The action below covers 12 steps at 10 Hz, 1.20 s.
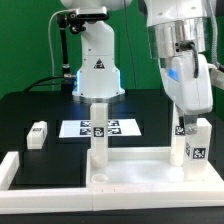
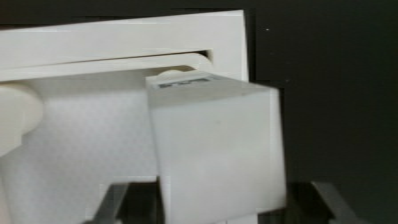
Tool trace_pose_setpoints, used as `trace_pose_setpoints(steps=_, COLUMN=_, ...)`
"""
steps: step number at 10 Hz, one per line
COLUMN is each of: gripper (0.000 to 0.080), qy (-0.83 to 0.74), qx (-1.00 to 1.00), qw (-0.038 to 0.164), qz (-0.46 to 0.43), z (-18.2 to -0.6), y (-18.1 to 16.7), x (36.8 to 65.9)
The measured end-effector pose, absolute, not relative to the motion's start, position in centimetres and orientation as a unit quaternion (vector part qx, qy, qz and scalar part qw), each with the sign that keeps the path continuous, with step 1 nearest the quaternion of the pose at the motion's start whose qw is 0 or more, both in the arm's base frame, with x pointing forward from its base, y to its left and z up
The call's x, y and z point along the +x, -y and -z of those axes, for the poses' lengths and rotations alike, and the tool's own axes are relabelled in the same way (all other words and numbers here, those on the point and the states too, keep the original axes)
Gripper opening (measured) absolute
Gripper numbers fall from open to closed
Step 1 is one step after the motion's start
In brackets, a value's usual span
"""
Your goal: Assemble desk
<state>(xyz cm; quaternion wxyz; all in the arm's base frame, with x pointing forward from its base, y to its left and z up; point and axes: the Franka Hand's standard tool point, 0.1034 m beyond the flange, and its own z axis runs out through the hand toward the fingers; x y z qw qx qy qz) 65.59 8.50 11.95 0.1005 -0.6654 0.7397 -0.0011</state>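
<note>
Bright, even light (whites glare slightly); wrist view softly blurred.

Leg post (image 2: 217,130) blurred; tool (image 2: 217,208) fingertips (image 2: 125,205) cut off.

White arm (image 1: 95,58) with black joints, blue light (image 1: 172,72) near tool (image 1: 188,127)

White rimmed desk panel (image 1: 140,170) lies flat. First leg post (image 1: 99,130) and second leg post (image 1: 194,143) stand upright at its corners. Third leg post (image 1: 38,133) lies apart.
</note>
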Motion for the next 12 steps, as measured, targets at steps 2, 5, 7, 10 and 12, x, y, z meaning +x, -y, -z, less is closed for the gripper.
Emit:
trace_pose_setpoints(steps=2, gripper=0.0468, qy=-0.719, qx=-0.689, qw=0.095, qz=0.004, z=-11.8, y=-8.7, x=65.5)
trace_pose_setpoints(steps=5, gripper=0.0636, qy=-0.486, qx=-0.872, qw=0.049, qz=0.024, z=-11.2, y=-11.8, x=64.8)
trace_pose_setpoints(steps=7, gripper=0.0647, qy=-0.421, qx=-0.904, qw=0.051, qz=0.041, z=-11.8, y=-12.8, x=64.7)
trace_pose_setpoints(steps=10, gripper=0.0649, qy=-0.226, qx=-0.972, qw=0.024, qz=0.054, z=-11.6, y=-11.9, x=64.8)
trace_pose_setpoints(steps=12, gripper=0.0649, qy=-0.111, qx=-0.992, qw=0.017, qz=0.057, z=-11.6, y=-10.6, x=65.3)
